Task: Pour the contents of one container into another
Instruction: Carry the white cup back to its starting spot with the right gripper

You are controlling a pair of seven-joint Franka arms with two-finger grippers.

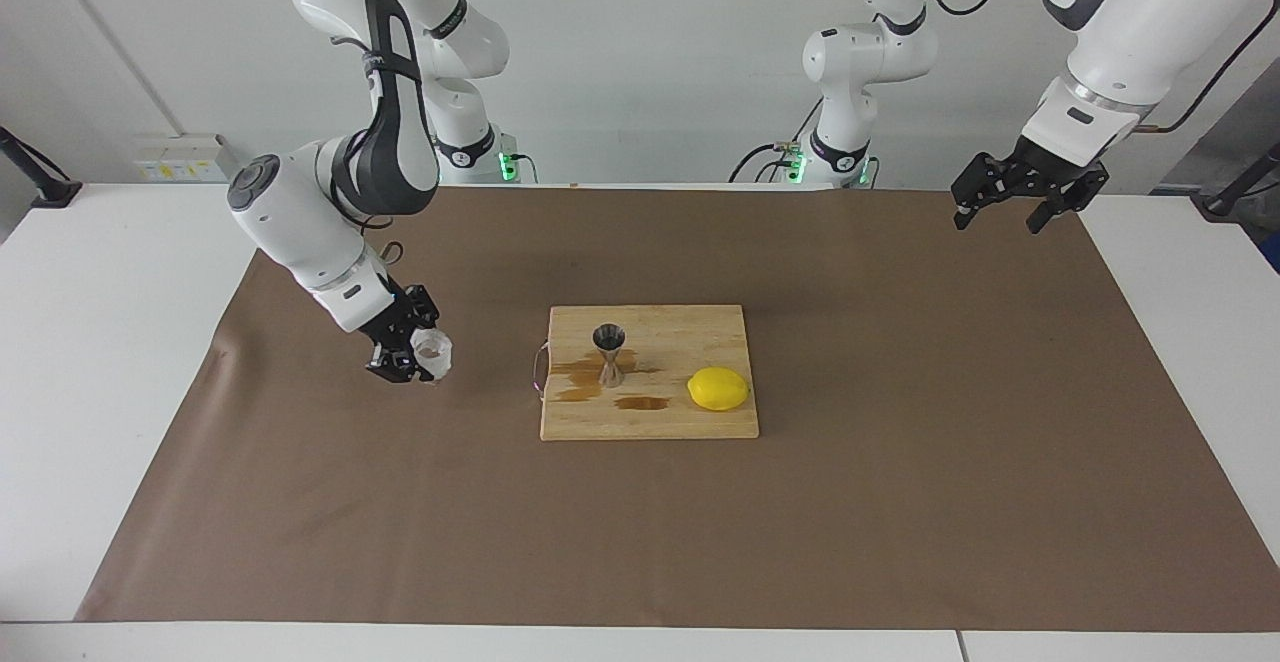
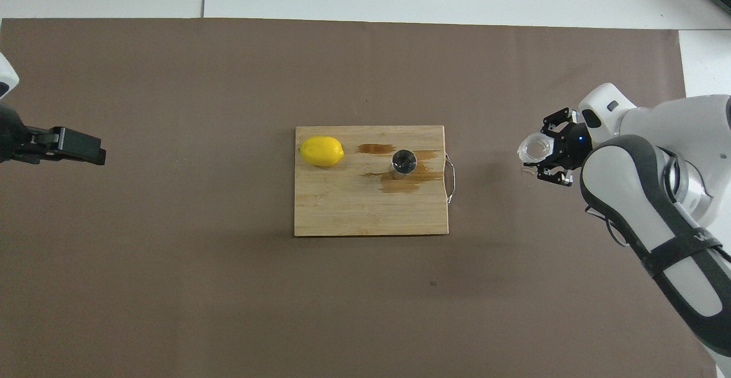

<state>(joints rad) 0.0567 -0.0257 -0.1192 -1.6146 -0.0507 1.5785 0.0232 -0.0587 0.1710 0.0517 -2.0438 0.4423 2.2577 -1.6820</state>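
At centre-left of the facing view, low over the brown paper sheet, the right gripper has its fingers clamped on the glass cup, whose frosty bumpy wall shows just at the gripper's tip; whether the cup's base touches the sheet cannot be told. Seen from overhead, the same cup appears at the right of the frame, its round mouth facing up, with the right gripper beside it and the big white-and-dark arm filling the lower right corner. Well apart from the cup, at the middle of both frames, lies the wooden cutting board, and on it the steel jigger stands upright, its dark mouth showing as a circle from overhead. Brown wet patches stain the board around and beside the jigger's foot. A lemon rests on the same board, near the jigger but not touching it. At upper right of the facing view the left gripper waits in the air with its fingers spread wide and nothing between them, above the sheet's corner.
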